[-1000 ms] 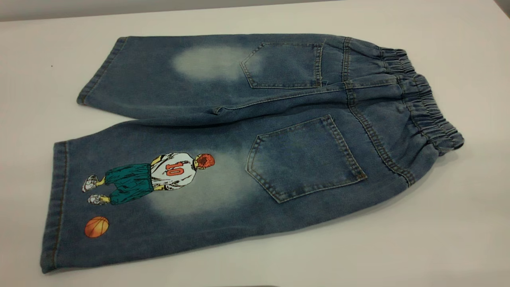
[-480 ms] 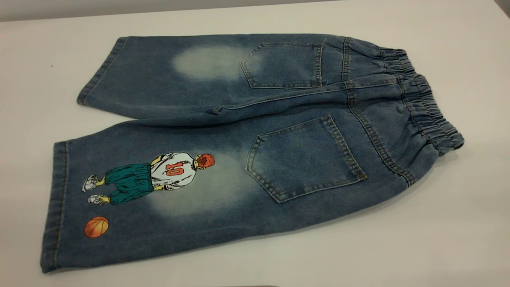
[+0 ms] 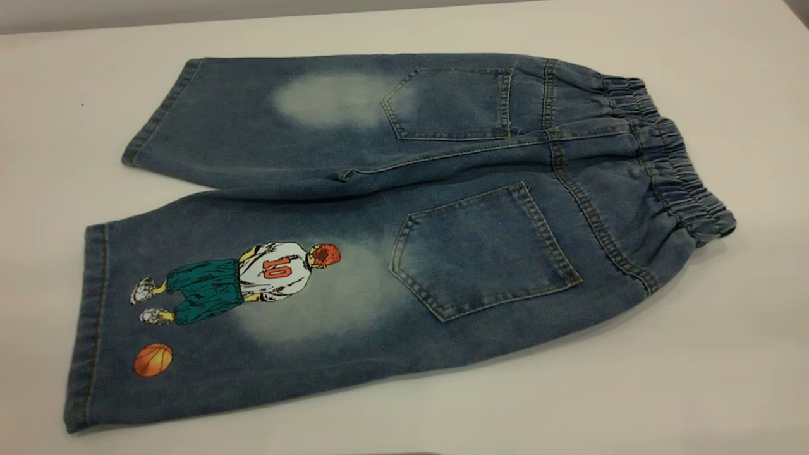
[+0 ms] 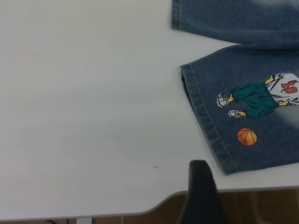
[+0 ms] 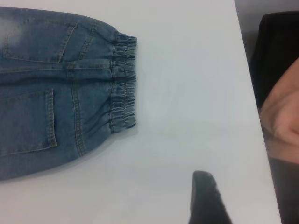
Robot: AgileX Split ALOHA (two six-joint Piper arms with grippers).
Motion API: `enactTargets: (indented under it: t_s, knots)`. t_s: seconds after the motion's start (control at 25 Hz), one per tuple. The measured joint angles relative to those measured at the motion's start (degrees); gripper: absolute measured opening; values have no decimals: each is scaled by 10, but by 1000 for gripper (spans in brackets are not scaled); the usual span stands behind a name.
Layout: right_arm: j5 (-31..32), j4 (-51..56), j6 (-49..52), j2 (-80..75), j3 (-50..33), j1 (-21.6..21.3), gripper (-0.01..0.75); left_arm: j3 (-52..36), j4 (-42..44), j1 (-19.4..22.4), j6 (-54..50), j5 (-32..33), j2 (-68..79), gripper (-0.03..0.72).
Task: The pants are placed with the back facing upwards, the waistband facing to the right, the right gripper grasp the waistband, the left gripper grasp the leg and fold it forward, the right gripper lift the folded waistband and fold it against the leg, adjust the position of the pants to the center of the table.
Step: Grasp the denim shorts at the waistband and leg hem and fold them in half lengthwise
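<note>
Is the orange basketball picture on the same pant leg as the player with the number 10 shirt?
Yes, the orange basketball is printed on the leg nearest the camera, just below the player in the number 10 shirt.

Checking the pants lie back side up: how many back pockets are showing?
2. One back pocket sits on the far, plain half of the pants; the other is on the near half, between the player print and the waistband.
</note>
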State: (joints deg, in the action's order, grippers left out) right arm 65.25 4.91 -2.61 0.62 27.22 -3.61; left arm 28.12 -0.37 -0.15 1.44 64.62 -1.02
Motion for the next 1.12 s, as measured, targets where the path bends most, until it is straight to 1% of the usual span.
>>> enactTargets:
  t_s: [0.72,0.88,1.0,1.12]
  knots:
    - [-1,1,0,0,0,0,344,0,0,0,0,0,0,453]
    - [-2,15,32,-5,1,3,348,1,0,0,-28,0,2,453]
    - [-7,21,41,-36,19,13,377,13,0,0,-82,-7,31,453]
    - [-22,21,43,-94,54,13,444,35,-1,0,-112,-45,89,453]
